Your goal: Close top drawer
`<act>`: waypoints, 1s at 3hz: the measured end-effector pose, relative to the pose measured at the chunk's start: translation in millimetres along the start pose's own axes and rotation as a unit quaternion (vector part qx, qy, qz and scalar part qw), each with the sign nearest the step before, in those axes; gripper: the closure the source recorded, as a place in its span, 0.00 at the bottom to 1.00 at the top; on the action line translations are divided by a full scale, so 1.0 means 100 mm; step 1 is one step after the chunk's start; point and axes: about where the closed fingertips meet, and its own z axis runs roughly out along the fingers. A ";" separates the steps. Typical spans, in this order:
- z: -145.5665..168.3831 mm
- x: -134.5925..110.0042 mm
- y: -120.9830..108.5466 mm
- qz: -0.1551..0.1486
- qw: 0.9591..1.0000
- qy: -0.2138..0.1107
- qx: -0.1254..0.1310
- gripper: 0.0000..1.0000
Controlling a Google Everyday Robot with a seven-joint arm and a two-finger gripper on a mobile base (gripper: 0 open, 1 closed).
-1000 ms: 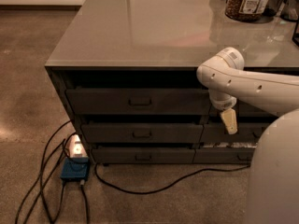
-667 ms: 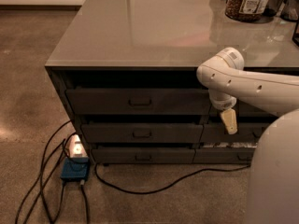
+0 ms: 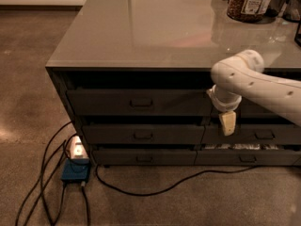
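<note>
Top drawer (image 3: 103, 102) just under countertop (image 3: 141, 27) edge, dark gap above its front, bar pull (image 3: 141, 102) at ctr. Gripper (image 3: 227, 123) hanging below countertop's right front edge, beside drawer's right end. Open/closed state: can't tell.

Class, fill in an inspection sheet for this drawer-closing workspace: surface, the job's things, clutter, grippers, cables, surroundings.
Surface: glossy grey countertop, reflecting light.
Job's things: top drawer has a dark gap above its front and seems not fully shut; its bar pull is untouched.
Clutter: jar of dark contents, with darker containers beside it, at the countertop's far right.
Grippers: gripper hangs pointing down in front of the drawer fronts, right of the bar pull.
Cables: black cables trail over the floor to a blue box; one runs right along the cabinet's foot.
Surroundings: brown floor; a lit pale device sits by the blue box.
</note>
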 end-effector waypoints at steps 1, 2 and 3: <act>-0.05 -0.20 -0.06 0.002 0.993 -0.110 0.036 0.00; 0.09 -0.33 -0.13 -0.015 0.980 -0.199 0.023 0.00; -0.06 -0.24 -0.30 -0.037 0.976 -0.209 0.041 0.00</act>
